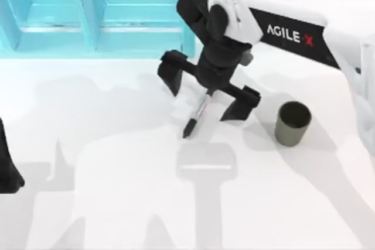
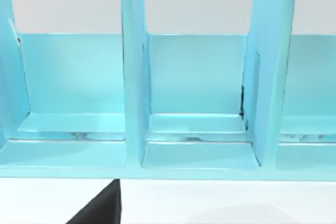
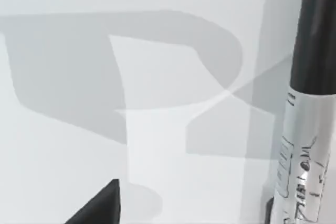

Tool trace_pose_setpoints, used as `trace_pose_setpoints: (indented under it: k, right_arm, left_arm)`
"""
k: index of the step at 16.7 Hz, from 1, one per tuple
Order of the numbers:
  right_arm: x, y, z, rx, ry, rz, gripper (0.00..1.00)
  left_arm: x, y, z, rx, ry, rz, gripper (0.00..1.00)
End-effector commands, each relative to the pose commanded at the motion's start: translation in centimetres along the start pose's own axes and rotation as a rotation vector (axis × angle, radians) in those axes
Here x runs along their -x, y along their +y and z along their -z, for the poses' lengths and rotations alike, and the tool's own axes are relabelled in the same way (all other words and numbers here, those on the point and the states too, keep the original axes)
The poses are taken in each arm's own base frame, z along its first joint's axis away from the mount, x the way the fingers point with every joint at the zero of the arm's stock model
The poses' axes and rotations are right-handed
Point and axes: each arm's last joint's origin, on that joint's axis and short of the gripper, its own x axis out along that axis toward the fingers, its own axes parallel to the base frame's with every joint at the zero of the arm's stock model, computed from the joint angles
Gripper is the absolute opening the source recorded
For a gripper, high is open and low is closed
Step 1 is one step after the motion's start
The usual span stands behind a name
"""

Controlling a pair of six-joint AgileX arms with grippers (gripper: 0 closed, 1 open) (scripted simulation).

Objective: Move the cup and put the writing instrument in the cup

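Top view: the right hand (image 1: pixel 208 93) is seen above the middle of the counter (image 1: pixel 117 203), its two fingers spread wide, one toward the left side and one toward the cup (image 1: pixel 292 123). The marker (image 1: pixel 197 115) is shown slanting down from between the fingers; its upper end is hidden under the wrist, so contact with the fingers cannot be made out. The cup stands upright, just beside the marker on the side toward the right edge and apart from it. A turquoise rack (image 1: pixel 96 13) is placed at the far left corner. The left arm is cut off at the left edge.

Left wrist view: the rack's (image 2: pixel 199 103) open compartments are faced; the left hand's state cannot be told.

Right wrist view: the marker's (image 3: pixel 307 129) black section and labelled barrel are cut off at the frame's edge, above the shadowed counter (image 3: pixel 63 145).
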Motion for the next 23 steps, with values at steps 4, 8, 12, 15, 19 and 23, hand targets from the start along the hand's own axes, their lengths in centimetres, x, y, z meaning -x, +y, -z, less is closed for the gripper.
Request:
trace_pose_setpoints:
  k: [4, 8, 12, 15, 19, 23]
  right_arm:
    - [-3.0, -0.3, 0.2, -0.001, 0.004, 0.007, 1.0]
    - [-3.0, -0.3, 0.2, -0.001, 0.004, 0.007, 0.92]
    - [-3.0, -0.3, 0.2, -0.001, 0.004, 0.007, 0.62]
    - [-3.0, -0.3, 0.2, -0.001, 0.004, 0.007, 0.4]
    - [-3.0, -0.3, 0.2, -0.001, 0.004, 0.007, 0.1]
    - [-3.0, -0.3, 0.2, -0.001, 0.004, 0.007, 0.0]
  left_arm:
    - [0.0, 0.0, 0.0, 0.0, 0.0, 0.0, 1.0]
    - [0.0, 0.0, 0.0, 0.0, 0.0, 0.0, 1.0]
    - [0.0, 0.0, 0.0, 0.0, 0.0, 0.0, 1.0]
    - [0.0, 0.0, 0.0, 0.0, 0.0, 0.0, 1.0]
    - [0.0, 0.0, 0.0, 0.0, 0.0, 0.0, 1.0]
    - [0.0, 0.0, 0.0, 0.0, 0.0, 0.0, 1.0]
